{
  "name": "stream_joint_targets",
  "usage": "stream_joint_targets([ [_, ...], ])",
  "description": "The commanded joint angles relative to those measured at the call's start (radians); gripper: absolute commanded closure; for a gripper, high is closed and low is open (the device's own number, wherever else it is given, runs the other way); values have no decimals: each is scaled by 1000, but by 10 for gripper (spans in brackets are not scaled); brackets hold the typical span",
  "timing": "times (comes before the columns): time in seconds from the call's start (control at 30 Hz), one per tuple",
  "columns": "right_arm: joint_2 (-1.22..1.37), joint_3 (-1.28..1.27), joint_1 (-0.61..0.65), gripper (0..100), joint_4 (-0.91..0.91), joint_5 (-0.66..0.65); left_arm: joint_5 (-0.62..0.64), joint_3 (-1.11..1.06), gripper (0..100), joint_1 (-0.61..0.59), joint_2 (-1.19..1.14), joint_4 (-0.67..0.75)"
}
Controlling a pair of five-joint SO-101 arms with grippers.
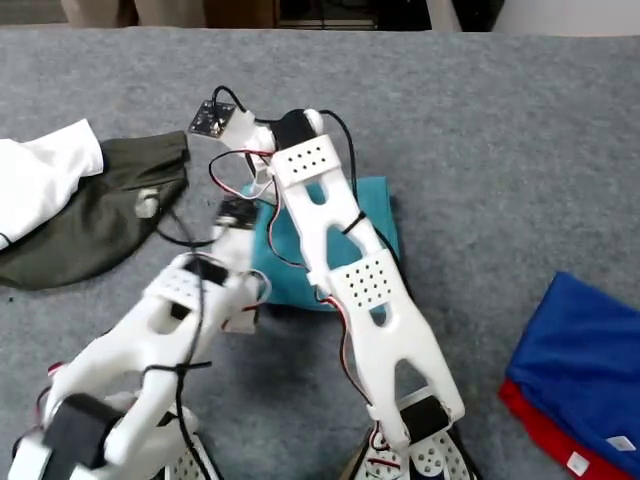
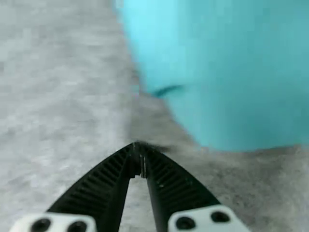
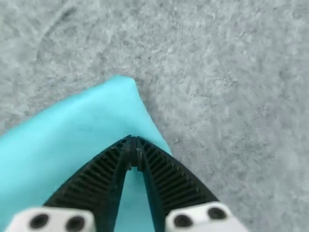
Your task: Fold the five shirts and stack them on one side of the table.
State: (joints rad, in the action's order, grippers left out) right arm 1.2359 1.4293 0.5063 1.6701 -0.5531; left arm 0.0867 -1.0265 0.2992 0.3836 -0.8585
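Soft, even light falls from above on the grey worktop (image 1: 500, 120). The arms (image 1: 340, 260) cast faint, diffuse shadows beneath them. The teal shirt (image 2: 231, 72) glows bright, with a soft shadow along its near edge.

- Counter (image 1: 500, 120): covered in grey cloth like felt, matt, with a fuzzy, slightly rough nap.
- Teal shirt (image 1: 375, 210): smooth, matt cloth, lying flat with crisp folded edges.
- Olive shirt (image 1: 100, 215), beside the teal shirt: soft matt cloth, loosely creased.
- White shirt (image 1: 40, 180), beyond the olive one from the teal shirt: smooth cloth, faintly rumpled.
- Blue shirt (image 1: 585, 350) and red shirt (image 1: 540, 425) under it: matt cloth, smooth.
- Left arm (image 1: 140, 350) and right arm (image 1: 370, 290): smooth white plastic with a slight sheen, perforated in places.
- Left gripper (image 2: 137, 159) and right gripper (image 3: 133, 150): matt black plastic, ribbed on the inner faces, on white plastic bases.
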Motion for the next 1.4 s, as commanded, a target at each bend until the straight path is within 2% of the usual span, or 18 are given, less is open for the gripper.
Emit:
stream_joint_targets([
  [0.0, -85, 110, -5, 994, 61, 2, -8, -38, 983, -123, 191, -3],
  [0.13, -125, 168, -25, 994, 114, 2, -8, -81, 982, -267, 429, 0],
  [0.23, -177, 171, -45, 994, 112, 2, 51, -101, 982, -311, 524, 68],
  [0.33, -220, 171, -53, 994, 114, 9, 92, -101, 982, -295, 509, 140],
  [0.43, -259, 171, -74, 994, 112, 44, 141, -97, 982, -227, 444, 207],
  [0.6, -341, 139, -166, 994, 120, 106, 170, 38, 982, -183, 245, 310],
  [0.73, -532, -166, -251, 994, 120, 141, 193, 241, 982, -187, -25, 353],
  [0.93, -924, -756, -277, 994, 112, 149, 198, 537, 982, -181, -400, 350],
  [1.03, -1070, -981, -291, 994, 110, 141, 198, 614, 982, -178, -470, 350],
  [1.23, -1239, -1320, -412, 993, 112, 141, 196, 655, 978, -186, -533, 354],
  [1.3, -1282, -1422, -461, 993, 114, 141, 210, 678, 930, -190, -558, 341],
  [1.37, -1336, -1503, -496, 993, 114, 146, 307, 729, 860, -210, -579, 275],
])
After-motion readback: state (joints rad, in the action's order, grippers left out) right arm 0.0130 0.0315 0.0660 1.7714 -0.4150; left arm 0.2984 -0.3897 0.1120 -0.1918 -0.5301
